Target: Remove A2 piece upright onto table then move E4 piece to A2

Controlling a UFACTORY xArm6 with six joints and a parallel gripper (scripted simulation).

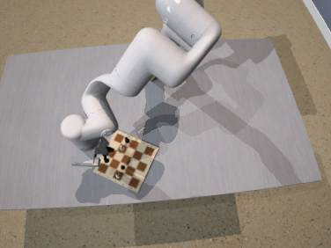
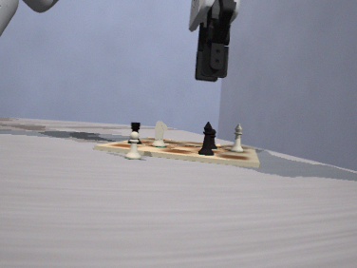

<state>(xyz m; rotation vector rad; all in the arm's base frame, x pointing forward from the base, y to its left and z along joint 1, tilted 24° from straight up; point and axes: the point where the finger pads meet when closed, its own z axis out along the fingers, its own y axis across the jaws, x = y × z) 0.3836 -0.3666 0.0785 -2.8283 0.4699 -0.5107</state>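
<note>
A small brown-and-cream chessboard [image 1: 150,151] [image 2: 216,160] lies on the grey table. It carries several pieces: a black rook [image 2: 135,127], a white knight [image 2: 159,133], a tall black piece [image 2: 207,139] and a white bishop [image 2: 237,138], all upright; a white pawn stands on the table beside it. From above, the pieces show as small dark and pale dots; one black piece [image 1: 106,158] stands at the board's left edge. My gripper [image 1: 102,150] [image 2: 212,76] hangs well above the board, over its left edge, with its fingers partly closed and nothing between them. The square labels are too small to read.
The grey table top [image 1: 246,132] ends at a brown floor in front and at the sides. The arm's white links [image 1: 145,66] reach over the table from the back. A grey wall [image 2: 294,71] stands behind the board.
</note>
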